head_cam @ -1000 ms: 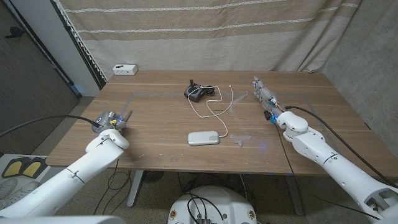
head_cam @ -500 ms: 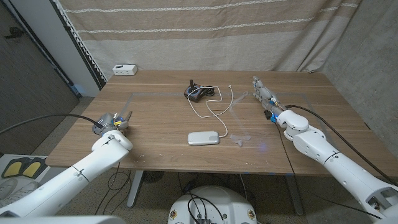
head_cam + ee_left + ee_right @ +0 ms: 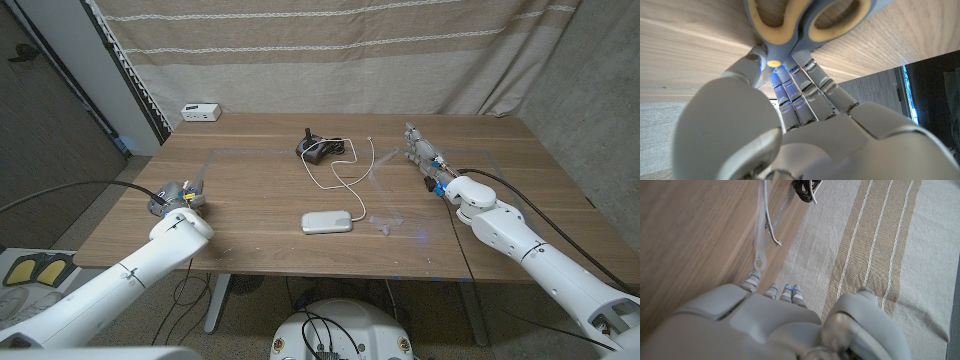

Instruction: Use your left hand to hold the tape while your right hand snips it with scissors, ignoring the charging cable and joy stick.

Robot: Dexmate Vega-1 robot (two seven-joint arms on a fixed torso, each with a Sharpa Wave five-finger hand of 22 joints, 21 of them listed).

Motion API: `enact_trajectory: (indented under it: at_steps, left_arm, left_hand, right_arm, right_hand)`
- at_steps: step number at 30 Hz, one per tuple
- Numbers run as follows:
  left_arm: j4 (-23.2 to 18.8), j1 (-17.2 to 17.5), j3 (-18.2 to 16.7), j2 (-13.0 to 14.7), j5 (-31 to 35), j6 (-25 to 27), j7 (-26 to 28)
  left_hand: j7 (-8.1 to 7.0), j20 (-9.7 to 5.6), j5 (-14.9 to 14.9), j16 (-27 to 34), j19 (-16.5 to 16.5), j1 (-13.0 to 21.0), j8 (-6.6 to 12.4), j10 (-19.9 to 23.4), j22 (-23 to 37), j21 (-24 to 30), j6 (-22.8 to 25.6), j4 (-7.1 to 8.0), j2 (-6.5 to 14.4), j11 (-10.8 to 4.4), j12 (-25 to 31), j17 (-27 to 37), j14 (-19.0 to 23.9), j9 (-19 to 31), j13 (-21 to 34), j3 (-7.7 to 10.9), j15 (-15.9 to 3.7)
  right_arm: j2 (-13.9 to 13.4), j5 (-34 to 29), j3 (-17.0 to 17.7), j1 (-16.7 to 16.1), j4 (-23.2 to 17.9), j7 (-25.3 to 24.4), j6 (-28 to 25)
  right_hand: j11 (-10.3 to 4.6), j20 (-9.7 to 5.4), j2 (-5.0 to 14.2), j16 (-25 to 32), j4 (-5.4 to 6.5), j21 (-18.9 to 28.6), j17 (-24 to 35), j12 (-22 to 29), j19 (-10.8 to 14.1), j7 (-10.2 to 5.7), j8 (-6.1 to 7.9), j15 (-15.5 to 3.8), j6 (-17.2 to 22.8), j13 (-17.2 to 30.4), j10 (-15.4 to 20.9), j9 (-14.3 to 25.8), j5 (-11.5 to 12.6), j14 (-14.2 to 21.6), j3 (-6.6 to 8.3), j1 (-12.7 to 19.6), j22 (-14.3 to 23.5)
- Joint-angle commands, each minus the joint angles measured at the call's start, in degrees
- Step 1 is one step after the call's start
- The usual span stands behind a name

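left hand (image 3: 176, 195) at table's (image 3: 250, 200) 9 o'clock, grip unclear | left wrist view: fingers (image 3: 795, 92) touch scissors (image 3: 805, 22) | right hand (image 3: 428, 160) at 3 o'clock, fingers straight, apart

The brown wood-grain table (image 3: 250, 190) carries a flat white rounded-rectangle pack (image 3: 330, 221) and a thin white charging cable (image 3: 350, 170) looping from it. A small black joystick (image 3: 316, 147) sits behind them. The blue-grey scissors with yellow-lined handle loops (image 3: 805, 22) show a yellow dot at the pivot. Both robot arms are glossy white; the left hand (image 3: 177, 196) and right hand (image 3: 425, 155) are pale grey with small blue marks on the fingers (image 3: 790, 292). The beige cloth curtain (image 3: 330, 55) behind bears thin white stripes. A white box (image 3: 201, 111) sits at the far corner.
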Motion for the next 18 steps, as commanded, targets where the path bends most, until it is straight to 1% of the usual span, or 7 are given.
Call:
enact_trajectory:
  at_steps: [1, 3, 5, 7, 9, 13, 18]
  left_arm:
    - [2.10, -3.04, 2.05, -1.55, -0.46, 1.87, -1.33]
    - [2.27, -3.33, 2.29, -1.76, -0.41, 1.65, -1.30]
    - [2.45, -4.01, 2.75, -1.74, -0.66, 2.00, -2.01]
    - [2.54, -4.28, 2.74, -1.75, -1.13, 1.92, -2.63]
    - [2.45, -3.84, 2.21, -1.46, -1.84, 0.11, -3.34]
    - [1.80, -3.48, 1.73, -0.73, -2.93, -1.56, -4.59]
    - [0.64, -2.62, 1.21, -0.38, -2.60, -2.53, -3.33]
  left_hand:
    - [1.56, -3.50, -0.06, 2.08, 1.44, 9.28, 1.26, 1.01, 1.07, 3.64, 0.18, -0.01, 1.74, -0.13, 1.75, 2.31, 8.61, 3.20, 2.71, -0.10, -2.80]
    - [1.83, -3.81, -0.09, 2.61, 1.32, 13.22, 2.29, 2.53, 1.41, 6.07, 1.47, -0.18, 1.69, -0.13, 3.22, 2.66, 11.17, 4.93, 4.39, -2.04, -2.83]
    - [2.63, -4.25, 0.02, 3.04, 0.68, 16.53, 3.03, 2.99, 1.43, 7.43, 2.51, -0.19, 1.93, 0.03, 4.01, 3.25, 12.75, 6.18, 5.58, -2.56, -2.68]
    - [3.22, -4.58, 0.07, 2.92, 0.09, 18.14, 3.11, 3.15, 1.31, 7.70, 2.46, -0.25, 2.06, 0.10, 4.38, 3.50, 12.76, 6.68, 6.13, -2.34, -2.52]
    - [3.37, -4.81, -0.01, 2.83, 0.00, 18.84, 3.29, 3.02, 1.35, 8.11, 2.75, -0.16, 2.08, 0.18, 4.53, 3.65, 12.73, 7.01, 6.48, -2.38, -2.41]
    - [4.66, -5.27, -0.31, 2.04, -1.54, 21.85, 3.20, 1.31, 1.02, 8.41, 1.98, -0.07, 1.98, 0.53, 4.70, 4.14, 11.40, 8.23, 7.84, -1.95, -1.89]
    - [5.17, -5.27, -0.31, 1.83, -2.12, 22.66, 3.37, 0.52, 0.93, 8.68, 2.18, 0.14, 1.87, 0.45, 4.79, 4.42, 10.93, 8.80, 8.50, -2.06, -1.82]
  right_arm:
    - [0.33, 1.73, 0.42, 0.42, 1.29, 1.60, -0.06]
    - [0.47, 2.28, 0.60, 0.42, 1.40, 1.72, -0.23]
    - [0.45, 2.32, 0.64, 0.43, 1.64, 1.97, 0.07]
    - [0.36, 2.55, 0.76, 0.39, 1.65, 2.02, -0.05]
    - [0.39, 2.78, 0.91, 0.29, 1.91, 2.30, 0.30]
    - [0.53, 3.49, 1.27, 0.08, 2.08, 2.38, 0.37]
    - [0.63, 3.68, 1.37, 0.07, 2.36, 2.57, 0.73]
  right_hand:
    - [0.15, 0.08, 0.31, 0.30, -0.30, 0.30, 0.10, -0.22, 0.87, -0.04, -0.11, 0.42, -0.40, 0.28, -0.30, 0.27, -0.11, -3.20, 0.02, 0.42, 0.11]
    - [0.20, -0.02, 0.32, 0.31, -0.33, 0.41, 0.10, -0.22, 1.28, -0.05, -0.09, 0.51, -0.40, 0.29, -0.32, 0.27, -0.12, -3.15, 0.03, 0.48, 0.10]
    - [0.12, 0.00, 0.33, 0.33, -0.36, 0.45, 0.10, -0.24, 1.52, 0.01, -0.11, 0.68, -0.47, 0.28, -0.37, 0.26, -0.13, -3.06, 0.05, 0.54, 0.10]
    - [0.10, -0.02, 0.34, 0.36, -0.37, 0.45, 0.10, -0.24, 1.57, 0.02, -0.11, 0.71, -0.48, 0.29, -0.38, 0.26, -0.13, -2.99, 0.05, 0.55, 0.09]
    - [0.08, -0.04, 0.34, 0.36, -0.37, 0.46, 0.10, -0.25, 1.62, 0.02, -0.11, 0.70, -0.50, 0.29, -0.40, 0.26, -0.13, -2.97, 0.06, 0.57, 0.09]
    - [0.03, -0.09, 0.38, 0.38, -0.40, 0.43, 0.10, -0.24, 1.70, 0.02, -0.12, 0.73, -0.55, 0.29, -0.38, 0.26, -0.15, -2.89, 0.08, 0.63, 0.08]
    - [0.07, -0.25, 0.43, 0.36, -0.43, 0.38, 0.10, -0.23, 1.76, 0.04, -0.09, 0.74, -0.54, 0.29, -0.35, 0.26, -0.17, -2.89, 0.11, 0.71, 0.08]
